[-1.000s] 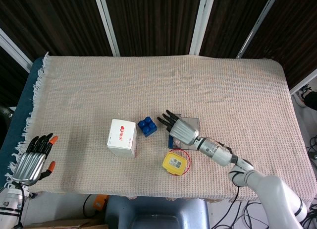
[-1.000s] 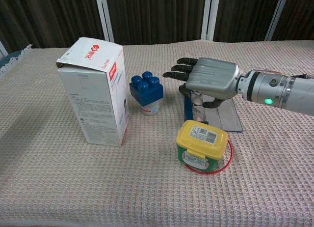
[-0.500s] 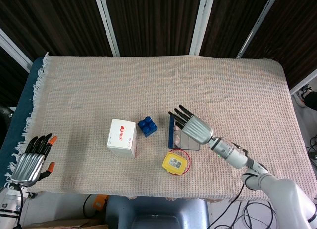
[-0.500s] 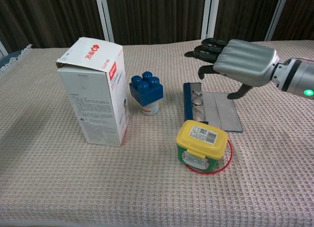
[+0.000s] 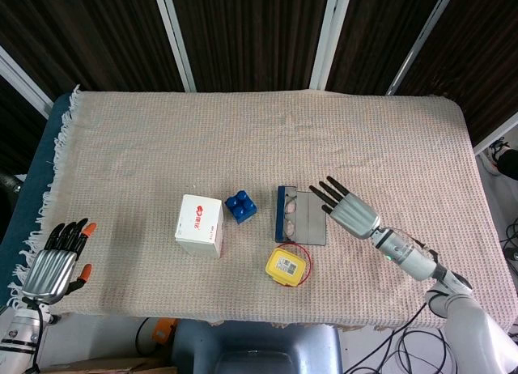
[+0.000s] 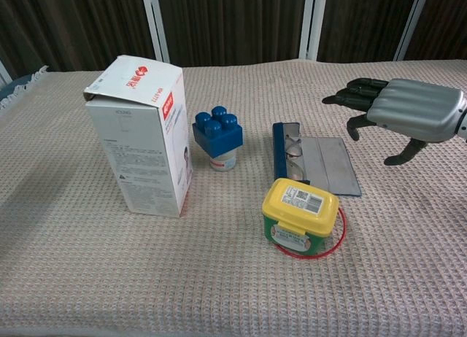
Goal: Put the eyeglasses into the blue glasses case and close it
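While the blue glasses case [image 6: 279, 152] is lying open on the woven tablecloth [image 5: 243, 139], we are seeing the eyeglasses [image 6: 293, 149] sitting inside its blue tray, the grey lid [image 6: 330, 165] folded out flat beside it. The right hand [image 6: 403, 112] is hovering to the right of the case, fingers loosely spread, grasping nothing. The left hand [image 5: 53, 261] is hovering at the table's near left corner, fingers apart, empty. A yellow-lidded tub [image 6: 300, 216] is standing just in front of the case; a white carton [image 6: 139, 133] and blue block [image 6: 217, 131] are standing to the left.
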### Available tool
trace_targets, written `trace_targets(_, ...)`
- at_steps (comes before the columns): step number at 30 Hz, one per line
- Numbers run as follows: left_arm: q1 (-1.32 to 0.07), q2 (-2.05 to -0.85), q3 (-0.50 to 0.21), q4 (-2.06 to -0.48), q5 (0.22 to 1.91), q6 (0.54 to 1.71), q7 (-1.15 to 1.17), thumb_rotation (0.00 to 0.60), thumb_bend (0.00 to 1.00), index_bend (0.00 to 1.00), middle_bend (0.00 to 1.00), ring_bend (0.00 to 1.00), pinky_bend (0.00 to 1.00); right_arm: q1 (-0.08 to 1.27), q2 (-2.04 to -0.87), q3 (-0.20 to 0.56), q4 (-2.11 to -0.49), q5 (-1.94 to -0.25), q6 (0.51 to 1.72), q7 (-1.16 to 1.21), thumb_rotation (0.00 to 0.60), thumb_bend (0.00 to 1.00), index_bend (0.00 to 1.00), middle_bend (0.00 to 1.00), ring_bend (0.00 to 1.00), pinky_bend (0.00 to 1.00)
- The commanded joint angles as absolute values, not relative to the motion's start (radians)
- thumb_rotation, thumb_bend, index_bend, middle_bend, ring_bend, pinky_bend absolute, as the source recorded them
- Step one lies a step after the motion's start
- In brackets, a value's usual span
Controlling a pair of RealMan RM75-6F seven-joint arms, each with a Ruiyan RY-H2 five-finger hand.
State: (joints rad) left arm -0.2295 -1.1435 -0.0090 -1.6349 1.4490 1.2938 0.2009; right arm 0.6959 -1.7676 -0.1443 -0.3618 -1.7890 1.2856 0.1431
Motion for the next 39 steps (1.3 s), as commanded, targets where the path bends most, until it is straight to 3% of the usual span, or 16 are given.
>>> trace_targets(1, -0.231, -1.145, -0.010, -1.634, 1.447, 1.292, 0.203, 0.600, 0.42, 0.00, 0.00, 0.00, 0.02, 0.682, -1.820, -0.158, -0.293, -1.795, 1.291, 0.199, 0.600, 0.25, 0.57, 0.01, 0.00, 0.00)
trace_targets(13, -0.233, -1.146, -0.010, -1.637, 1.439, 1.287, 0.215, 0.600, 0.42, 0.00, 0.00, 0.00, 0.02, 0.678, -1.906, -0.168, -0.194, -1.792, 1.294, 0.258, 0.600, 0.26, 0.60, 0.01, 0.00, 0.00)
trace_targets(39, -0.233, -1.145, -0.008, -1.635, 1.446, 1.290, 0.197, 0.600, 0.41, 0.00, 0.00, 0.00, 0.02, 0.704, -1.958, -0.167, -0.187, -1.773, 1.257, 0.242, 0.600, 0.33, 0.60, 0.01, 0.00, 0.00)
